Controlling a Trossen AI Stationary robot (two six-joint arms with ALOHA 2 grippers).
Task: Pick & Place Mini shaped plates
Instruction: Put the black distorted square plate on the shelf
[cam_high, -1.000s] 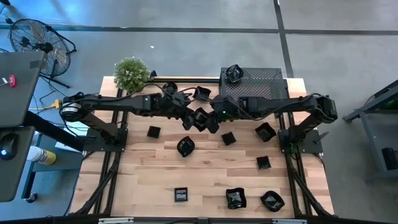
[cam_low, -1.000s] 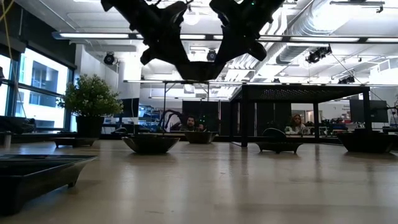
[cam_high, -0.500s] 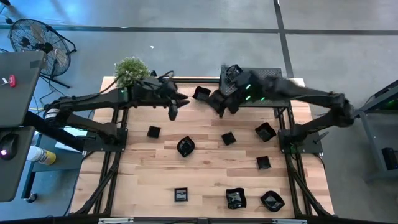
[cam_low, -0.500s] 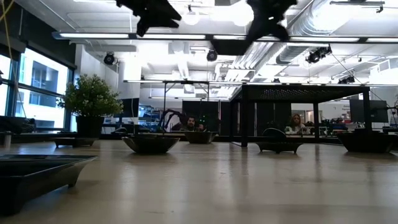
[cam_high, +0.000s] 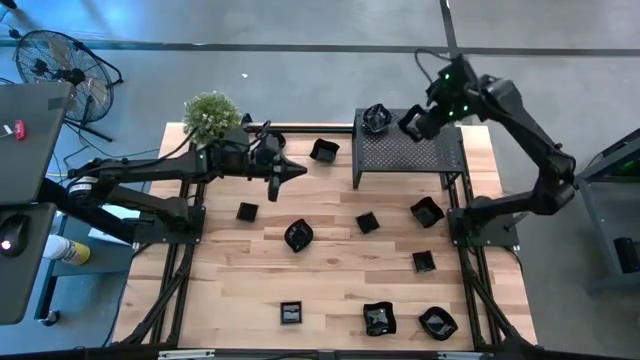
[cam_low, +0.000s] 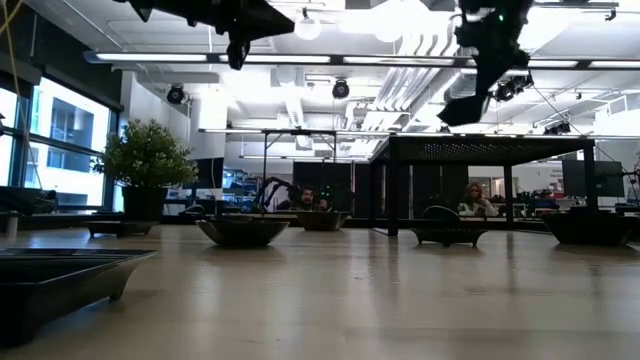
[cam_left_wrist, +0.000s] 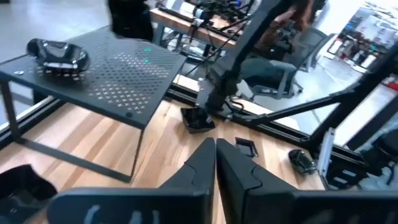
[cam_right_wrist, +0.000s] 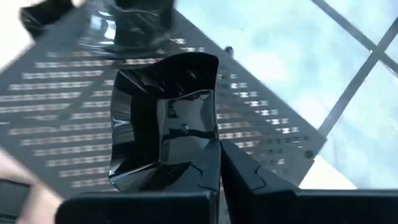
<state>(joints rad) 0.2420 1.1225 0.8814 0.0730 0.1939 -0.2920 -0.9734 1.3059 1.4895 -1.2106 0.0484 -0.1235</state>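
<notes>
Right claw (cam_high: 412, 122) was clamped on a square mini plate (cam_right_wrist: 165, 118), held over the perforated stand (cam_high: 410, 152), probably for drop-off there. Left claw (cam_high: 298, 171) hung pressed together, empty, over the tabletop (cam_high: 330, 270).

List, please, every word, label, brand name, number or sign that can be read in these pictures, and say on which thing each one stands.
None: no word, number or sign can be read in any view.
The mini shaped plates are plain glossy black, without marks.
The perforated stand shows only its hole pattern.
The small red item on the grey desk at the high view's left edge is too small to read.
</notes>
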